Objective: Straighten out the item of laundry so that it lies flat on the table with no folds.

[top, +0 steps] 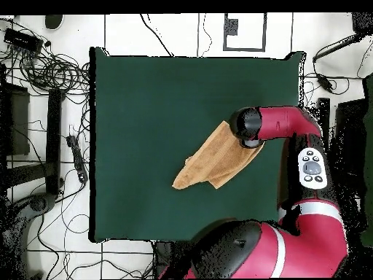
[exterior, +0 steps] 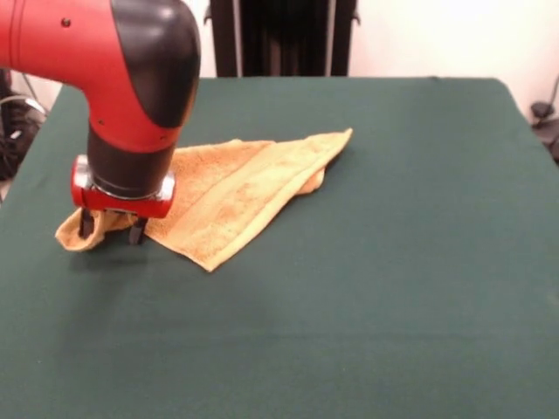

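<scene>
The towel (exterior: 231,196) lies folded over on itself into a rough triangle on the green table (exterior: 393,288), in the half of the table nearer the robot's pedestal. In the front view it sits toward the left edge, with one pointed corner reaching toward the middle of the far edge and another pointing toward the near edge. The upper layer covers most of the lower one (a small part of the under layer shows at the far-right side of the triangle).

The gripper (exterior: 112,229) stands down on the left end of the towel, where the cloth is bunched into a small roll. Its two dark fingers (exterior: 137,230) are apart, with the bunched cloth between and around them, but I cannot tell if they already press the cloth or are only placed over it.

The step in hand seems to be taking hold of this corner to open the fold. To do it well, I think the gripper should catch only the upper layer, not both. It should then lift just a little and carry the corner across, away from the fold line, toward the left edge of the table. Lifting too high would probably drag the whole towel.
</scene>
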Robot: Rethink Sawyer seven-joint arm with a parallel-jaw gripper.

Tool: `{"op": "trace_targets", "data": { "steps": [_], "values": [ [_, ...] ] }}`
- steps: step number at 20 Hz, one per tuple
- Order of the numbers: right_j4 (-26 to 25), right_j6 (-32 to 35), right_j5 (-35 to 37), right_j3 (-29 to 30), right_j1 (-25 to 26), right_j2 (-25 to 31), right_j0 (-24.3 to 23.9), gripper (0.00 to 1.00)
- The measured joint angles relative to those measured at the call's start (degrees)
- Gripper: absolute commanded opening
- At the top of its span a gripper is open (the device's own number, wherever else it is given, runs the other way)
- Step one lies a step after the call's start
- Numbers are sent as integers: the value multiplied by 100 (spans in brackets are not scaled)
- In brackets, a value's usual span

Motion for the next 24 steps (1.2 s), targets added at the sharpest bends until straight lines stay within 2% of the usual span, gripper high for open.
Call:
{"op": "trace_targets", "data": {
  "steps": [13, 18, 24],
  "values": [
    [-129, -1874, 958, -1103, 446, 623, -17, 100],
    [-126, -2032, 1369, -1442, 587, 629, 50, 100],
    [189, -2032, 1433, -1348, 416, 629, 55, 100]
  ]
}}
